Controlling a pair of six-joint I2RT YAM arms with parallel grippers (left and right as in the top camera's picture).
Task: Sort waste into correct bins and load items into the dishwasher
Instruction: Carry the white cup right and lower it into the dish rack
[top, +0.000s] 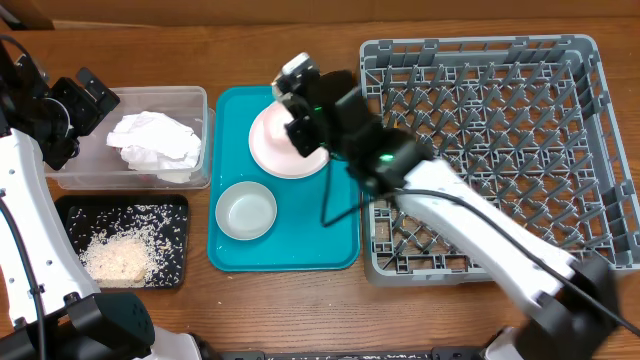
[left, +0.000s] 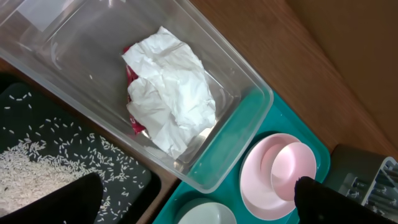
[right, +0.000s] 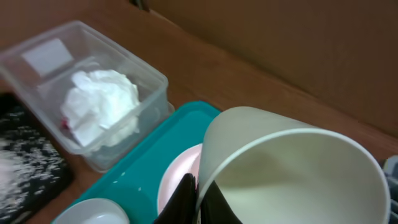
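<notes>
Closest to the lens: white cup (right: 292, 168), tilted with its mouth toward the wrist camera. Rim pinched in the right pincer (right: 198, 198), clamped shut on it, high above the pink plate (top: 290, 160).

From the left, then. Left pincer (left: 199, 208) spread wide, holding nothing, hovering over the clear tub (top: 200, 100). Inside the tub, crumpled napkin (top: 155, 142) lying on a red packet (left: 132, 121). Just in front of the tub, black tray (top: 70, 210) with rice (top: 115, 258) heaped and scattered in it. Waste apparently sorted. Next along the worktop (top: 200, 310), teal tray (top: 300, 245) carrying a grey-green bowl (top: 246, 211) and the plate, with a pinkish bowl (left: 292, 168) sitting on that plate. Far right, grey rack (top: 480, 100), lattice floor and upright pegs.

Judged step: carrying the cup over to the rack. Already clear of the bowl beneath. Keep the pinch firm on that thin rim; likely to pivot or slip under a one-sided hold. Swing right, high enough to pass over the rack wall. Turn the mouth downward and lower between pegs, not onto one. Release only once seated and steady.
</notes>
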